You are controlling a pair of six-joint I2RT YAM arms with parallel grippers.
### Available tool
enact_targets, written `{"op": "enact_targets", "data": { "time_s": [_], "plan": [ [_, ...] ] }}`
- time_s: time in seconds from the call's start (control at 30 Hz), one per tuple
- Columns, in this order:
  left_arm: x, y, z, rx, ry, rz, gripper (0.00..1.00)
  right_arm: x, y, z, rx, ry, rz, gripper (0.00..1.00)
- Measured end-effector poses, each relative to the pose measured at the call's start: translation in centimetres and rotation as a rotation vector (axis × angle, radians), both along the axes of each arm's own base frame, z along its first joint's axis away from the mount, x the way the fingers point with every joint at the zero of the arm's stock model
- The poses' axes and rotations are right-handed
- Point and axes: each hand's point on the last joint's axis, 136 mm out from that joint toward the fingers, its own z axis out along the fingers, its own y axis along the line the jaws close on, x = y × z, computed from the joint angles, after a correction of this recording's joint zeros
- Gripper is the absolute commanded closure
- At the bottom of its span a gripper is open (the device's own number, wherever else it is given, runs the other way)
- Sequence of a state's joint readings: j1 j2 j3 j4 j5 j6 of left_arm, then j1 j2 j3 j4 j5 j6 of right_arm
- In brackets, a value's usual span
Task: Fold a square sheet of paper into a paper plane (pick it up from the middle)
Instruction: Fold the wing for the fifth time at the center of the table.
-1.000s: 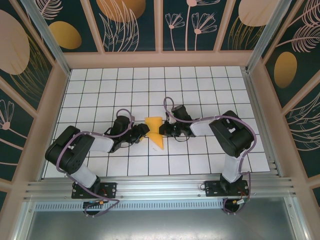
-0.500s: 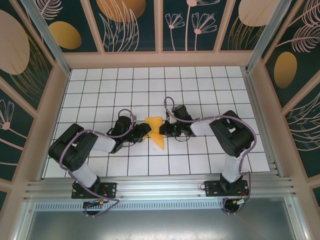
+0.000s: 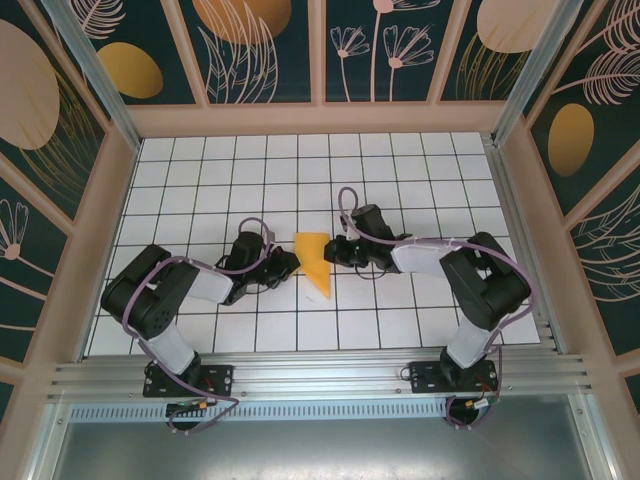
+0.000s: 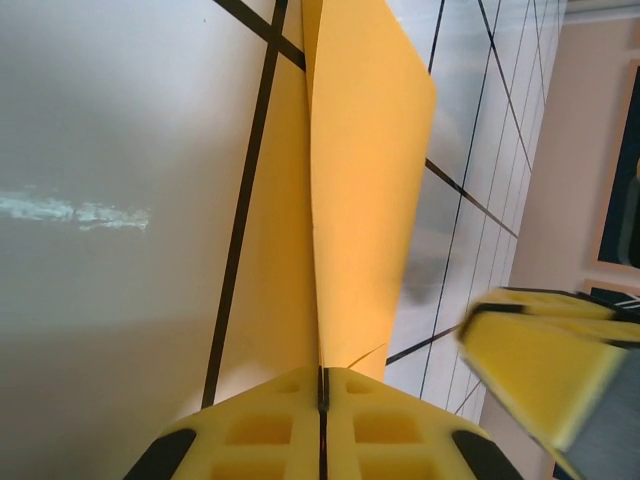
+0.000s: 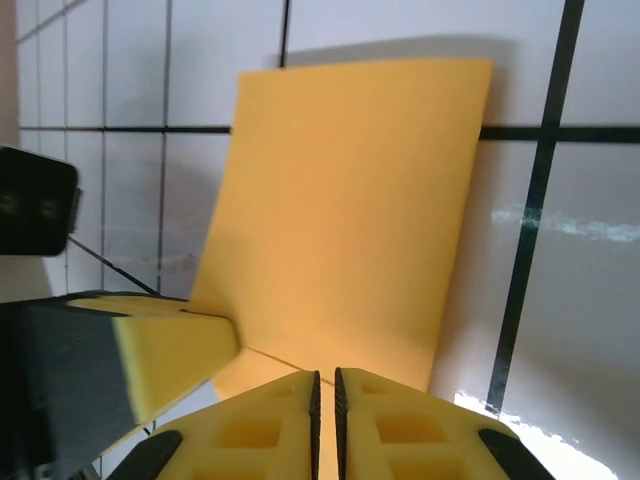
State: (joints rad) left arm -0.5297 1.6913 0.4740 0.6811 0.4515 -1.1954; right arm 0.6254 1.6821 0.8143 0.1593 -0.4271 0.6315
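The square sheet of paper (image 3: pixel 314 262) lies folded into a narrow orange-yellow shape on the tiled table, its tip toward the near edge. My left gripper (image 3: pixel 293 262) comes in low from the left and is shut on the paper's edge (image 4: pixel 322 372). One flap (image 4: pixel 365 180) stands up from the crease in front of it. My right gripper (image 3: pixel 338 250) sits at the paper's right side, its jaws a thin slit apart (image 5: pixel 324 375), with the paper (image 5: pixel 350 220) lying just ahead and under its tips. The left finger (image 5: pixel 150 350) shows in the right wrist view.
The white tiled table (image 3: pixel 200 180) stretches out on all sides of the paper. Wooden frame walls (image 3: pixel 320 118) close the back and both sides. An aluminium rail (image 3: pixel 320 372) runs along the near edge by the arm bases.
My left gripper has closed on the paper's edge. The right arm has drawn back to the right and its jaws have parted slightly. The paper's upper left corner is still spread out.
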Motion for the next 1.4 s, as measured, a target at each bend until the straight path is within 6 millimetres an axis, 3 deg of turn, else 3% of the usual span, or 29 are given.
{"op": "enact_targets", "data": {
  "time_s": [0.1,0.2,0.37,0.6,0.73,0.87,1.17,1.4],
  "plan": [
    [0.2,0.0,0.1,0.02,-0.013,-0.006,0.93,0.0,0.0,1.8,0.01,-0.045,0.0,0.84],
    [0.4,0.0,0.3,0.028,-0.023,-0.012,0.93,-0.8,0.6,1.9,0.002,-0.051,0.025,0.85],
    [0.5,-0.1,0.3,0.034,-0.026,-0.017,0.93,-2.3,1.3,-0.3,-0.049,-0.008,0.056,0.87],
    [0.4,-0.2,0.2,0.044,-0.032,-0.027,0.85,-2.0,0.6,-4.6,-0.15,0.059,0.038,0.89],
    [0.4,-0.3,0.3,0.051,-0.043,-0.038,0.7,-1.6,0.7,-4.5,-0.157,0.046,0.036,0.9],
    [0.6,-0.4,0.5,0.063,-0.058,-0.052,0.64,-1.6,0.7,-4.5,-0.161,0.034,0.049,0.9],
    [2.3,-1.6,1.7,0.083,-0.13,-0.099,0.57,-1.6,0.7,-4.5,-0.173,0.003,0.083,0.9],
    [2.7,-1.9,0.9,0.107,-0.126,-0.128,0.56,-1.6,0.7,-4.5,-0.175,-0.004,0.09,0.9]
  ]
}}
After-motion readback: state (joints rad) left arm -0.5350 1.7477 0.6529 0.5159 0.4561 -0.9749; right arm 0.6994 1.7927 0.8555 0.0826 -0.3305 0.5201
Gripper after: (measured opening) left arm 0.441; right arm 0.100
